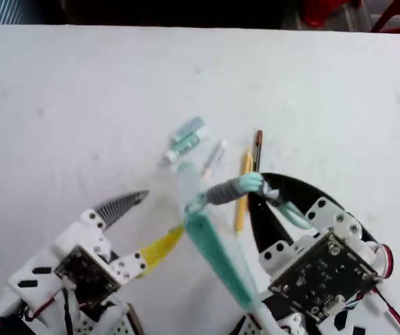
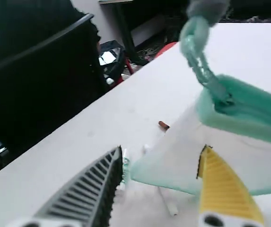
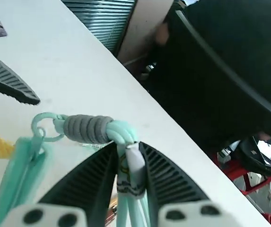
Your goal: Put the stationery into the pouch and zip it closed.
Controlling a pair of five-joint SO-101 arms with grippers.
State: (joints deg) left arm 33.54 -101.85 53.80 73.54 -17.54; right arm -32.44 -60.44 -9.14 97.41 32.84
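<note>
The teal pouch (image 1: 217,255) is lifted by one end, slanting across between the two arms. My right gripper (image 1: 259,190) is shut on its teal strap (image 3: 126,137), just past the grey wrap (image 3: 88,128) and ring (image 3: 43,127). My left gripper (image 1: 163,213) is open, its yellow finger (image 2: 222,189) against the pouch's side (image 2: 239,109) and its grey finger (image 2: 90,189) apart from it. On the table beyond lie a small teal stick (image 1: 186,139), a pale pen (image 1: 213,157), a yellow pencil (image 1: 243,188) and a brown pencil (image 1: 257,148).
The white table (image 1: 81,91) stretches wide to the left and far side. A dark chair (image 3: 220,85) stands beyond the table edge. The stationery lies close together just past the pouch's raised end.
</note>
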